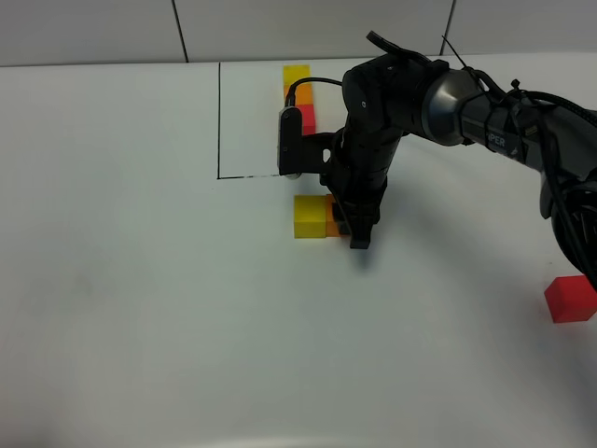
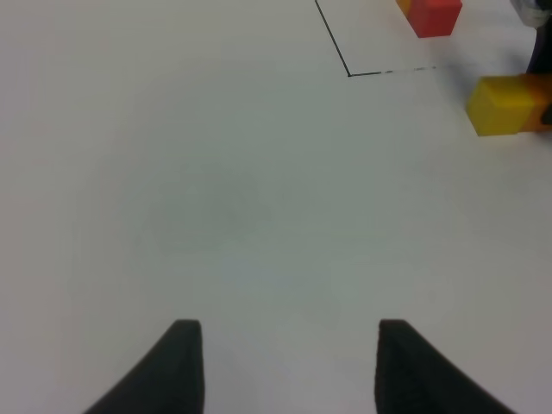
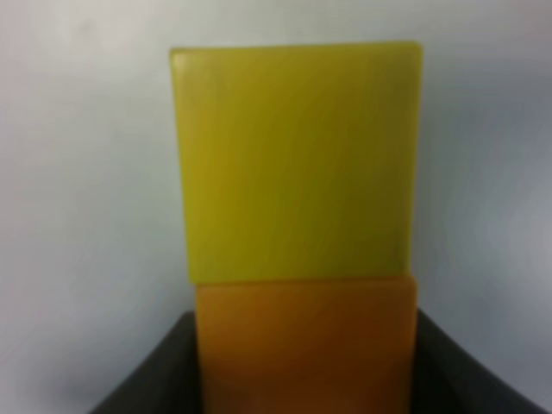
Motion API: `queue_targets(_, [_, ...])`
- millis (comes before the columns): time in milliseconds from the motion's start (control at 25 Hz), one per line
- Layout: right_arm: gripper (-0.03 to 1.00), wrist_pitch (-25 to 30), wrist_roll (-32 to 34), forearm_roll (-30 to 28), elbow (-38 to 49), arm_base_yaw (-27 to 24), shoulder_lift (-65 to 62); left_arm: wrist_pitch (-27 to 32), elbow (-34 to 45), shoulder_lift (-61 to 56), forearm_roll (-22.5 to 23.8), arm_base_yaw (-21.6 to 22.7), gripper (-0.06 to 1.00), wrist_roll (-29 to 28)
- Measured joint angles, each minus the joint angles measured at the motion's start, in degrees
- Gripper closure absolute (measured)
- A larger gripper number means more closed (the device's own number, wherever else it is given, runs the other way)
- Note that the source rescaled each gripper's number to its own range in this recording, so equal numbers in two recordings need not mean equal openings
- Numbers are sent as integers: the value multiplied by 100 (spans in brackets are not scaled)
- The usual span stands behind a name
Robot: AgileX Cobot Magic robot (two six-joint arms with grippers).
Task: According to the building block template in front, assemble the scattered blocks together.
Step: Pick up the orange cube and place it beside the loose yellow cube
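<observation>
Orange block: sat edge-to-edge against yellow block, pinched by right gripper.
Left gripper: jaws stood apart, empty.
Red block: lay well clear of yellow block.

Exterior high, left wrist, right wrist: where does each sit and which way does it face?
Exterior high: mounted high, looking down on the table; right arm shows.
Left wrist: well above the table, facing template and yellow cube; left claw tips show.
Right wrist: close behind the right claw, facing orange cube touching yellow.
Shared: all see the yellow cube.
</observation>
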Motion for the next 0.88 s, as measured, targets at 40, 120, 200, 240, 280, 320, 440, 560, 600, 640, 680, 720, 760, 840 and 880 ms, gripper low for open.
queue_targets(40, [94, -4, -57, 0, 0, 0, 5, 0, 0, 0, 0, 0, 91, 0])
queue_targets(120, [94, -4, -181, 0, -7, 0, 31, 0, 0, 0, 0, 0, 91, 0])
queue_targets(200, [94, -16, -225, 0, -9, 0, 42, 0, 0, 0, 0, 0, 91, 0])
queue_targets(240, [94, -16, -237, 0, -14, 0, 48, 0, 0, 0, 0, 0, 91, 0])
queue_targets(280, [94, -22, -237, 0, -14, 3, 48, 0, 0, 0, 0, 0, 91, 0])
queue_targets(320, [94, -27, -244, 0, -14, 7, 54, 0, 0, 0, 0, 0, 91, 0])
queue_targets(440, [94, -40, -281, 0, -14, 7, 58, 0, 0, 0, 0, 0, 91, 0])
queue_targets(560, [94, -45, -287, 0, -14, 7, 58, 0, 0, 0, 0, 0, 91, 0])
queue_targets(600, [94, -51, -287, 5, -14, 7, 58, 0, 0, 0, 0, 0, 91, 0])
queue_targets(640, [94, -57, -287, 20, -14, 7, 58, 0, 0, 0, 0, 0, 91, 0])
queue_targets(680, [93, -57, -298, 42, -14, -4, 58, 0, 0, 0, 0, 0, 91, 0])
queue_targets(720, [90, -84, -304, 60, -14, -9, 58, 0, 0, 0, 0, 0, 91, 0])
queue_targets(760, [82, -135, -304, 78, -3, -9, 81, 0, 0, 0, 0, 0, 91, 0])
queue_targets(840, [59, -135, -291, 120, 20, -9, 124, 0, 0, 0, 0, 0, 91, 0])
queue_targets(880, [46, -114, -225, 122, 35, -15, 81, 0, 0, 0, 0, 0, 91, 0])
